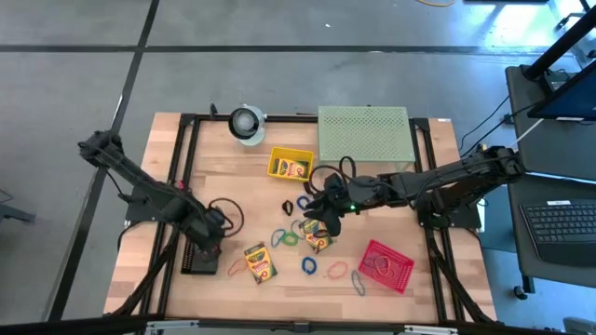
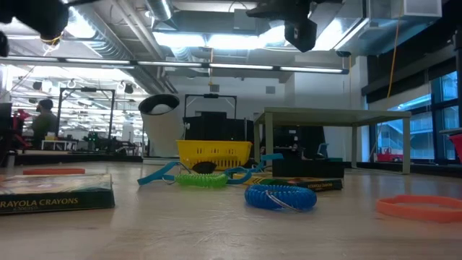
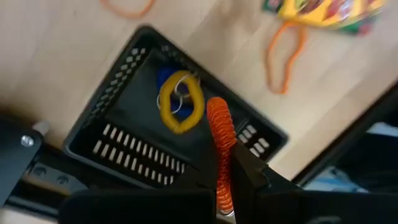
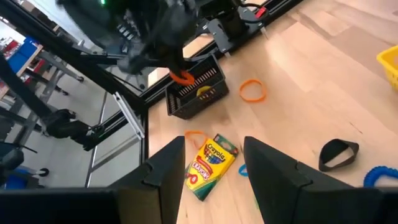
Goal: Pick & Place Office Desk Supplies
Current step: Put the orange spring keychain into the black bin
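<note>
Left end effector [image 3: 227, 186], pinching an orange coil band [image 3: 221, 149] that hangs lengthwise from its tips, sits directly above the black basket [image 3: 118, 155], whose open mouth already holds a yellow loop [image 3: 181, 104] straight below.

Bright overhead glare, perhaps motion-blurred wrists
</note>
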Controlling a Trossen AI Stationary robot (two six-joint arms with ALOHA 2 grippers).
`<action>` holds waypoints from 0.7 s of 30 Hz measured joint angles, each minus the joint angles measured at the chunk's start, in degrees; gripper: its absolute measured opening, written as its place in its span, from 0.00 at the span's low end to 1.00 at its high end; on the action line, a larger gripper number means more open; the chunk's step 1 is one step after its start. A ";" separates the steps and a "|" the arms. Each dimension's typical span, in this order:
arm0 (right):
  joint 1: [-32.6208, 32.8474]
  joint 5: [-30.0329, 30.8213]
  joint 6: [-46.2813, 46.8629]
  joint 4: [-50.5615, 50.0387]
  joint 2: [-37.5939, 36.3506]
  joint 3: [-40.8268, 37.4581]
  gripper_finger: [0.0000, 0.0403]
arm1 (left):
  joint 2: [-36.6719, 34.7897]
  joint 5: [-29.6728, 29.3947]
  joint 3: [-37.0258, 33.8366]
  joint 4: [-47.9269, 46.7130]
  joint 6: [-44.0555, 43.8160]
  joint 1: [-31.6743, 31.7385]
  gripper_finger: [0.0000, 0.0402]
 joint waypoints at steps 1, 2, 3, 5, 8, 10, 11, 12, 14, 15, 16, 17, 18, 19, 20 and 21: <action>-0.01 0.00 0.00 0.01 0.00 0.00 0.41 | 1.19 0.11 -0.09 0.02 0.00 -0.40 0.02; -0.01 0.00 0.00 0.01 0.00 0.00 0.41 | 2.37 0.14 -0.29 0.07 0.00 -0.74 0.02; -0.01 0.00 0.00 -0.02 0.00 0.00 0.41 | 3.63 0.17 -0.42 -0.08 0.04 -1.05 0.02; -0.01 0.00 -0.10 -0.06 0.00 0.00 0.41 | 5.96 0.25 -0.65 0.04 0.29 -1.51 0.02; 0.07 0.00 -1.21 -1.69 0.00 0.00 0.41 | 8.84 0.24 -1.10 0.00 0.30 -1.77 0.02; 0.14 0.02 -2.02 -3.88 0.00 0.00 0.41 | 10.64 0.22 -1.20 0.00 0.55 -1.75 0.04; 0.16 0.06 -2.25 -5.22 0.00 0.00 0.41 | 11.40 0.22 -1.20 0.03 0.79 -1.75 0.06; 0.16 0.25 -2.40 -6.63 0.12 0.00 0.41 | 12.10 0.22 -1.20 0.03 1.27 -1.75 0.08; 0.31 0.22 -2.43 -8.98 0.38 0.00 0.41 | 13.40 0.22 -1.20 0.06 2.34 -1.75 0.12; 0.40 0.05 -2.42 -9.94 0.39 0.00 0.41 | 13.88 0.19 -1.20 0.02 2.77 -1.75 0.14; 0.57 0.02 -2.40 -10.22 0.39 0.01 0.41 | 14.19 0.21 -1.20 0.02 3.12 -1.75 0.16; 0.72 0.02 -2.38 -10.64 0.37 0.03 0.41 | 14.51 0.19 -1.20 0.02 3.51 -1.75 0.18; 0.85 0.00 -2.39 -11.27 0.37 0.04 0.41 | 14.73 0.22 -1.20 0.00 3.87 -1.75 0.20; 0.98 0.02 -2.42 -11.85 0.37 0.04 0.41 | 14.80 0.24 -1.20 0.02 4.21 -1.75 0.21; 1.10 0.02 -2.77 -12.17 0.37 0.04 0.41 | 14.73 0.24 -1.20 0.02 4.75 -1.75 0.23; 1.25 0.02 -2.88 -12.30 0.37 0.04 0.41 | 14.46 0.24 -1.20 -0.02 5.03 -1.66 0.24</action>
